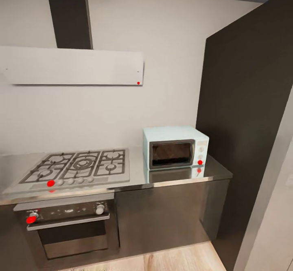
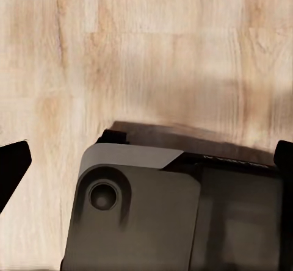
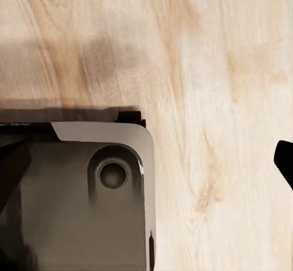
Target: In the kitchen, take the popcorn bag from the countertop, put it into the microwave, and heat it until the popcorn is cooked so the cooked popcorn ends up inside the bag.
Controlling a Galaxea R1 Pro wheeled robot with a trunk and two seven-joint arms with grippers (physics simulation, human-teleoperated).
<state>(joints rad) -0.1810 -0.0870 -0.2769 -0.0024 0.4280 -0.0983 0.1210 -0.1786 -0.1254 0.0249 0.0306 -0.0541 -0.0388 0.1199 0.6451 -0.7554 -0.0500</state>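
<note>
Above the wooden floor (image 2: 146, 51), both grippers hang with fingers spread wide and nothing held.
Left gripper (image 2: 146, 167) and right gripper (image 3: 146, 167) show dark fingertips at the picture edges, over the robot's grey base (image 3: 79, 210). Farther away, the microwave (image 1: 175, 147) stands door closed on the countertop (image 1: 215, 174), right of the gas hob (image 1: 79, 166).

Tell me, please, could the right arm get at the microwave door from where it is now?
Probably not yet: the microwave stands on the countertop, door shut, while the right gripper points down at the wooden floor beside the robot's base.
</note>
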